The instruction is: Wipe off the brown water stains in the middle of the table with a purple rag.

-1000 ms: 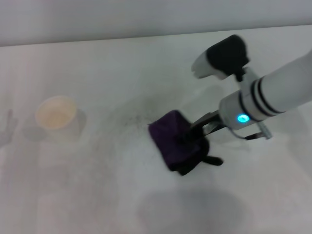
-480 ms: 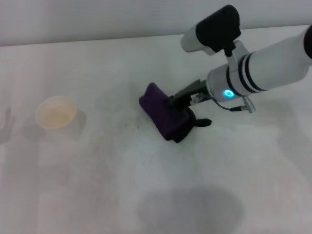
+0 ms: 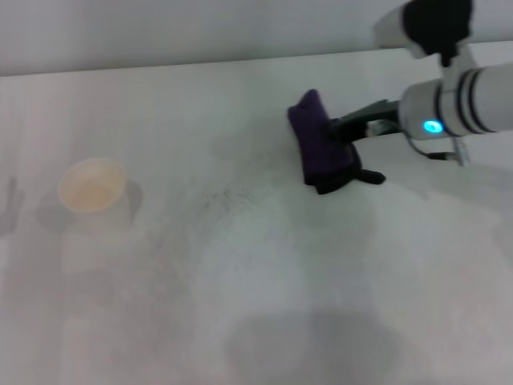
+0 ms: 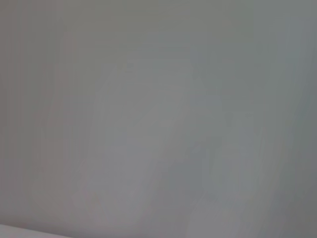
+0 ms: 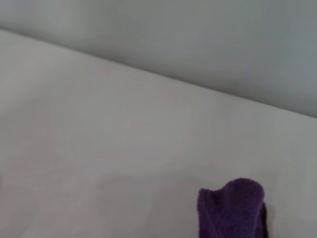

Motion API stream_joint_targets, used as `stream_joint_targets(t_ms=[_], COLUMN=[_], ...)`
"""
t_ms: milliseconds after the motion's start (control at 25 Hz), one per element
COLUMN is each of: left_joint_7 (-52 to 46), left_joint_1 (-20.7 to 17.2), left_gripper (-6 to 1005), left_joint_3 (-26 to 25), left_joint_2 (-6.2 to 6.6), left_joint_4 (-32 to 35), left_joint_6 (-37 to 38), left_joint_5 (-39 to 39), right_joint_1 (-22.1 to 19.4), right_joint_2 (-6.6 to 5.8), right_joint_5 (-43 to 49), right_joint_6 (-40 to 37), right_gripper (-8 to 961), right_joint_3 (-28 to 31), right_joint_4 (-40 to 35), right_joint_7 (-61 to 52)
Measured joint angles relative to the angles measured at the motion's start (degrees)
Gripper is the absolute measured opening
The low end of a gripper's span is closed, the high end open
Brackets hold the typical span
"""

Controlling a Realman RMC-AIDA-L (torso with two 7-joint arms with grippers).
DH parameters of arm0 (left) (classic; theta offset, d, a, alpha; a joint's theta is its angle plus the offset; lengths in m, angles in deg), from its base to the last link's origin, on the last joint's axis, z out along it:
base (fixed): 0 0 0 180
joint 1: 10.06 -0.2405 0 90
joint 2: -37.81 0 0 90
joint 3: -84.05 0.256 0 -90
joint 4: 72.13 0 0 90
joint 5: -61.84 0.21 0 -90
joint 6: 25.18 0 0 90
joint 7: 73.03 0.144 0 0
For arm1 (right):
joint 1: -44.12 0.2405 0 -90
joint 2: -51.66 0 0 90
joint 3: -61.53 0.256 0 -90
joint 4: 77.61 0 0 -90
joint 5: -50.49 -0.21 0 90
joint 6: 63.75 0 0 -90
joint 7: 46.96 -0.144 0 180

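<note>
Right end effector (image 3: 343, 135) gripped the rag (image 3: 318, 146) at the table's (image 3: 264, 321) far right side, past the middle. A faint, specked stain was visible mid-table. Risk: rag slipping loose, or cup (image 3: 93, 189) knocked on a wide sweep.

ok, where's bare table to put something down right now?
Bare table runs along the whole near edge, and between the white cup at left and the purple rag. Faint specks mark the middle. Crowded only far right, where the right gripper holds the rag.
</note>
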Motion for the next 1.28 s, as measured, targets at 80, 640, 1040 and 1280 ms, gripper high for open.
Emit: stream_joint_targets(t_ms=[80, 640, 1040, 1280], left_joint_7=[0.0, -0.6, -3.2, -3.2], left_joint_1=[0.0, -0.8, -0.9, -1.0], left_gripper=[893, 892, 891, 891], left_joint_3=[-0.3, -2.8, -2.8, -2.8], left_joint_2=[0.00, 0.00, 0.18, 0.18], left_joint_4=[0.0, -0.3, -0.6, -1.3], left_joint_6=[0.1, 4.3, 5.8, 5.7], left_joint_5=[0.0, -0.5, -0.5, -0.5], right_joint_1=[-1.6, -3.7, -5.3, -6.6], right_joint_2=[-0.06, -0.12, 0.30, 0.16], right_joint_5=[-1.2, -8.7, -21.9, -29.6], right_joint_6=[2.2, 9.7, 5.0, 3.2], right_gripper=[78, 100, 159, 382], right_joint_3=[2.1, 4.3, 3.2, 3.5], right_joint_4=[-0.8, 1.8, 2.8, 2.9], right_joint_7=[1.9, 10.1, 26.5, 33.0])
